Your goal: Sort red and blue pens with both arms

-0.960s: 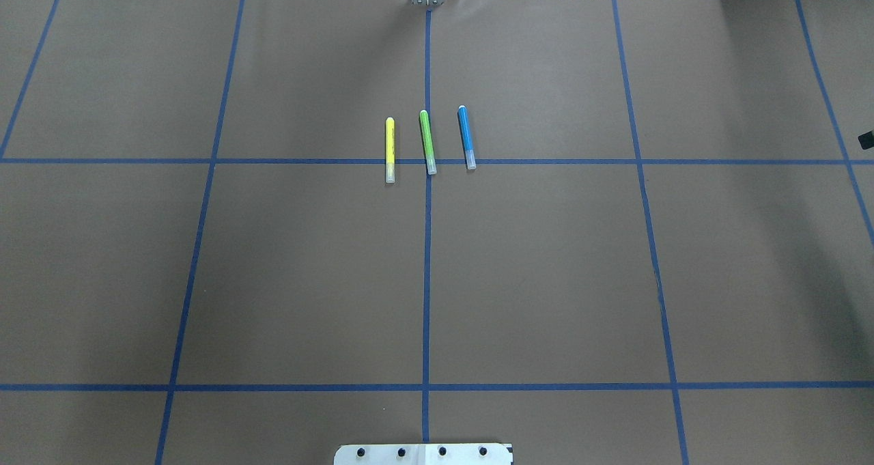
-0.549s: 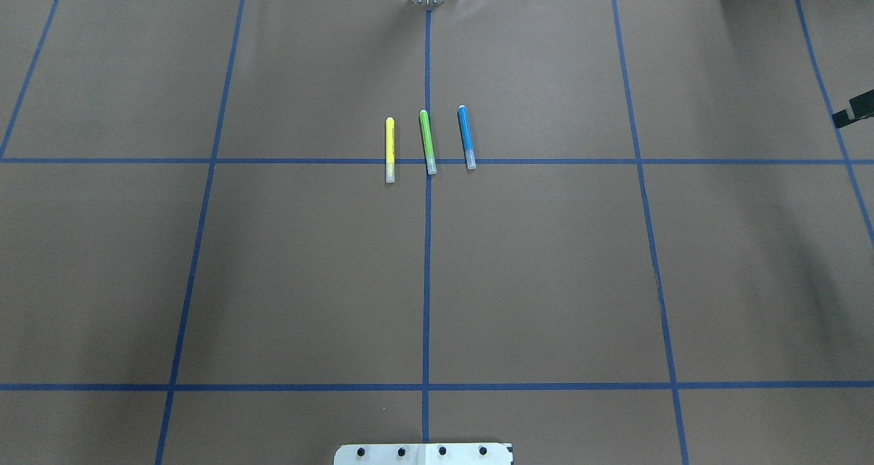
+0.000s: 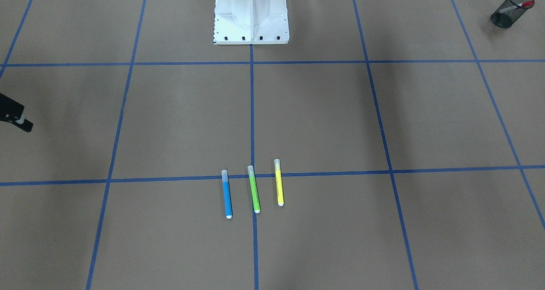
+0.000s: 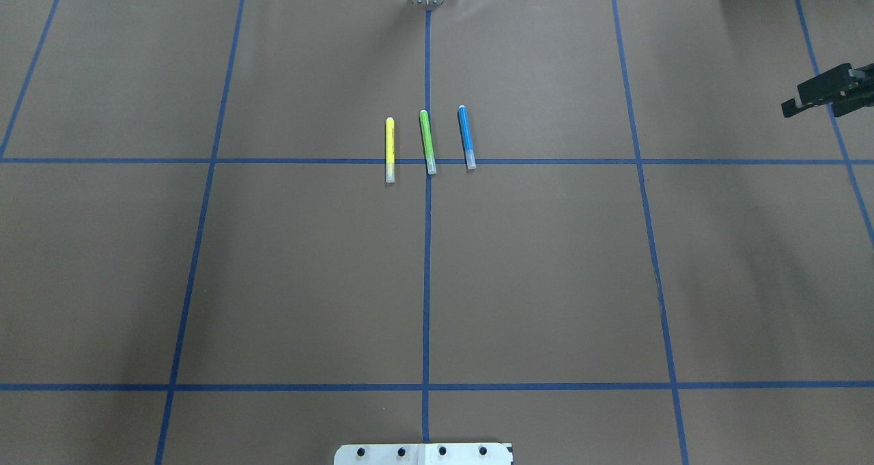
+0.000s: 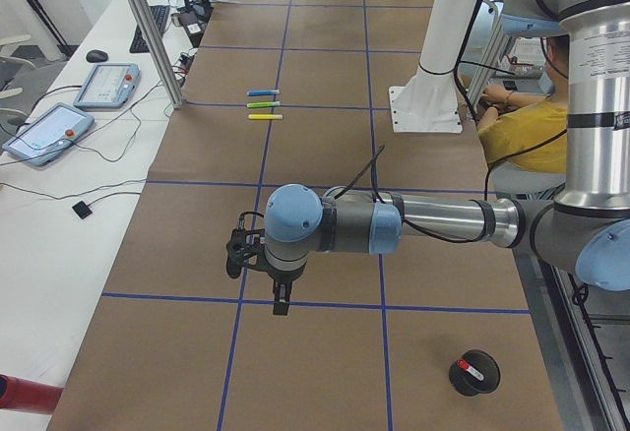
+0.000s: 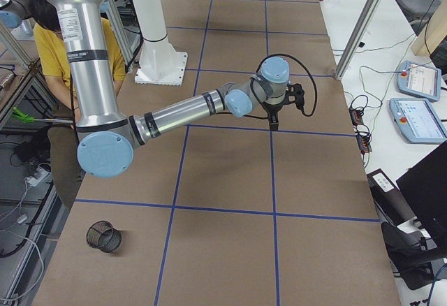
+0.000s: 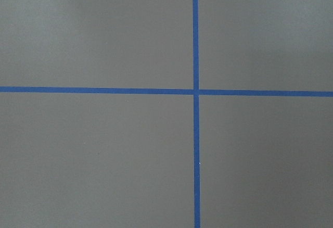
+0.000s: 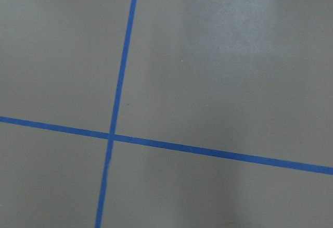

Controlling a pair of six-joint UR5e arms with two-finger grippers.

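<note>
Blue pen (image 4: 466,138) lies flat mid-table, at the robot's-right end of a row with green marker (image 4: 427,142) and yellow marker (image 4: 390,149), close together but apart, all crossing a tape line. Red pen (image 3: 516,6) leans in mesh cup (image 3: 504,18), far off on robot's left. Right gripper (image 4: 795,104) hangs at the right edge, well away from the pens; can't tell if spread or pressed together. Left gripper (image 5: 282,301) points down over bare paper, also can't tell.

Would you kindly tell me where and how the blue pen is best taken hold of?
Probably grip the blue pen at mid-barrel from straight above, jaws closing across its width. It lies flat on the table, and the green marker lies alongside but apart, leaving finger room.
</note>
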